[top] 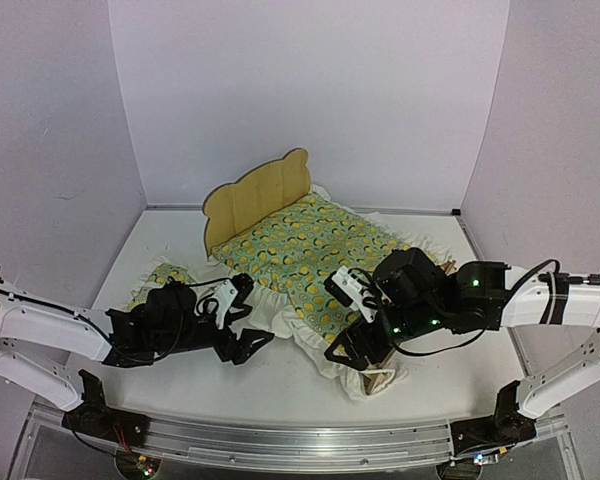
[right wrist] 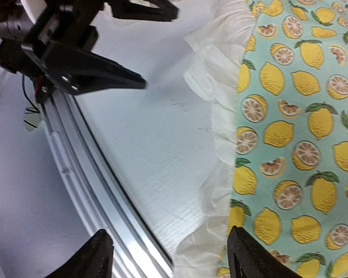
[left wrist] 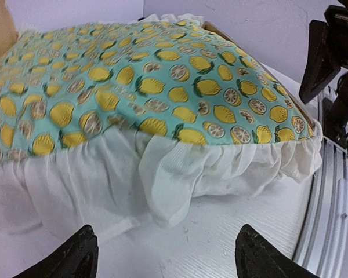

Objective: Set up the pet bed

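Note:
The pet bed stands mid-table, its bear-ear plywood headboard (top: 257, 195) at the back and a wooden corner (top: 381, 378) showing at the front. A lemon-print quilt (top: 310, 255) with a white ruffle (left wrist: 162, 174) covers the bed and hides its base. My left gripper (top: 248, 315) is open at the quilt's left front edge, with only bare table between its fingers (left wrist: 81, 255). My right gripper (top: 342, 318) is open over the front corner. Its right finger (right wrist: 249, 255) hangs above the ruffle (right wrist: 220, 174) and touches nothing. The quilt (right wrist: 301, 127) fills the right wrist view's right side.
A small matching pillow (top: 165, 275) lies on the table left of the bed, behind my left arm. An aluminium rail (top: 280, 440) runs along the near table edge. White walls (top: 310, 90) enclose the back and sides. The other arm (left wrist: 336, 63) is close on the right.

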Tool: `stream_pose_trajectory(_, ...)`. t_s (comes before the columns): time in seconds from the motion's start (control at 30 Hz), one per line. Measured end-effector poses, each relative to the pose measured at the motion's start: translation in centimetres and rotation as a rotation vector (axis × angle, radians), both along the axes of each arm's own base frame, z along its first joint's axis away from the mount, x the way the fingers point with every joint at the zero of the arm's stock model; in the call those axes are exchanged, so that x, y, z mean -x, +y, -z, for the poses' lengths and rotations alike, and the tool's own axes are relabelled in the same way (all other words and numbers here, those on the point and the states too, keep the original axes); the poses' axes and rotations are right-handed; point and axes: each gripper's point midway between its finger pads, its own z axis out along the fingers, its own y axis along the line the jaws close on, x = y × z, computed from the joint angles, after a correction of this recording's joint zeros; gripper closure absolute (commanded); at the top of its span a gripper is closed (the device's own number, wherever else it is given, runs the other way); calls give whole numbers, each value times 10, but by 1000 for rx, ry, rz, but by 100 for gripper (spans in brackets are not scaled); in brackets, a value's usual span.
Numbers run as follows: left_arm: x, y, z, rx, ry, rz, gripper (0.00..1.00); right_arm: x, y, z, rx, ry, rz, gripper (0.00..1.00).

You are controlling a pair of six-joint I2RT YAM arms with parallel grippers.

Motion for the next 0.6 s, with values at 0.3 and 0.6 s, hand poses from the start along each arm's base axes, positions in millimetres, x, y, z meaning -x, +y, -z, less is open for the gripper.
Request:
stream_pose_trajectory(0.3,-23,39,28,219,464,-301,6,-127,-102,-25,160,-92,487,14)
stream_pose_trajectory(0.6,-34,8,61,388,705,-236,21,-130,-119,-6,280,-58,470,18)
